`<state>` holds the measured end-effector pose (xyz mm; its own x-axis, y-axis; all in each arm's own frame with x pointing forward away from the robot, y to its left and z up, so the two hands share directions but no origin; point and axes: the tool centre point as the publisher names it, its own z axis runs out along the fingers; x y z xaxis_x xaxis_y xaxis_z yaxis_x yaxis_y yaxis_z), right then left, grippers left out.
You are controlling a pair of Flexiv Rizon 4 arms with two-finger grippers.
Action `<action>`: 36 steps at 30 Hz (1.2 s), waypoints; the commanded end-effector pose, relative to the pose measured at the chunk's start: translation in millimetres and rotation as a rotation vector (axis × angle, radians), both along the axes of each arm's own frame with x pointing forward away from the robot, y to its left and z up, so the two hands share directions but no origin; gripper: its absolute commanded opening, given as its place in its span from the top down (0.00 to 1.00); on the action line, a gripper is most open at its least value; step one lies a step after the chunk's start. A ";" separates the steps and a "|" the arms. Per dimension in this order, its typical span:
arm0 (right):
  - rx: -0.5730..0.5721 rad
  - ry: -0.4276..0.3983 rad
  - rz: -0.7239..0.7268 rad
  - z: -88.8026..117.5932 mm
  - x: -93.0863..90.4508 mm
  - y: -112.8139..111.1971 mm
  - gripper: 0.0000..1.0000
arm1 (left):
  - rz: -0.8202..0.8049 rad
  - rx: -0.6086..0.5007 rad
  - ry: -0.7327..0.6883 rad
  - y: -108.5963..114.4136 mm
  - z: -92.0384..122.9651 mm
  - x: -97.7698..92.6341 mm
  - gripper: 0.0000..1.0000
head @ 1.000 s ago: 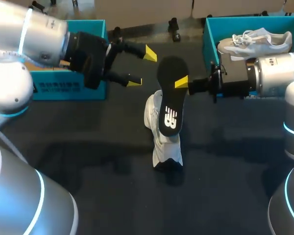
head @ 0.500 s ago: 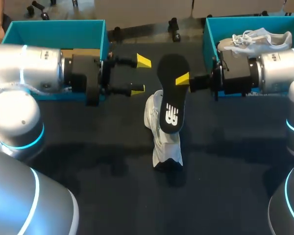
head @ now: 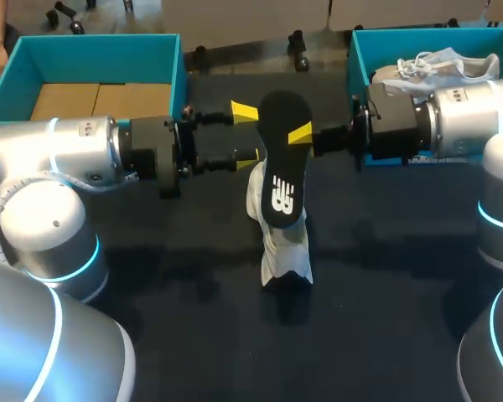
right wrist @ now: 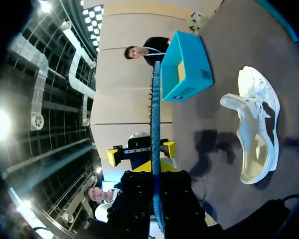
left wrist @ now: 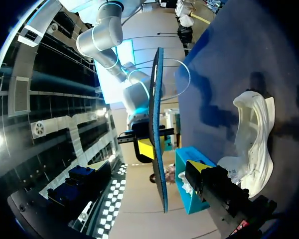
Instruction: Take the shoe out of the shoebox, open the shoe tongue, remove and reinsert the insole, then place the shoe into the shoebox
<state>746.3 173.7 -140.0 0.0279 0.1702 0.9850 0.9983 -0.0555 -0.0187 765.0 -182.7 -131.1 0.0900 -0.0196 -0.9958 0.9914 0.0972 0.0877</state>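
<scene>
Right end effector (head: pixel 300 136) is clamping the black flat foam insole (head: pixel 281 167) and holding it flat above the desk. In the right wrist view the insole is running edge-on straight out from between its fingers. Left end effector (head: pixel 247 132) is hovering with fingers apart, yellow tips just beside the insole's opposite edge; cannot tell if they are touching it. White lace-up sneaker (head: pixel 278 243) is lying on the dark desk (head: pixel 386 276) under the insole, below both end effectors, untouched. Open teal shoebox (head: pixel 92 54) with a cardboard floor is sitting behind the left arm. Second teal shoebox (head: pixel 358 59), behind the right arm, is holding another white sneaker (head: pixel 440 65).
</scene>
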 end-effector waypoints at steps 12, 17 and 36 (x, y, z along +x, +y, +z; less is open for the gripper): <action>0.006 0.015 0.011 2.4 -7.8 19.3 1.00 | -0.008 -0.041 -0.006 -15.2 0.7 11.2 0.24; 0.014 0.014 0.016 1.0 -8.1 22.8 1.00 | -0.010 -0.041 0.000 -16.4 0.1 10.9 0.45; 0.015 0.003 0.018 2.0 -7.7 24.3 1.00 | -0.002 -0.025 0.026 -18.0 -5.8 11.6 1.00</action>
<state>738.3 195.1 -136.8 0.0269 0.1522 0.9880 0.9992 -0.0343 -0.0219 775.9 -198.4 -137.2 0.0623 -0.0441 -0.9971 0.9937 0.0964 0.0578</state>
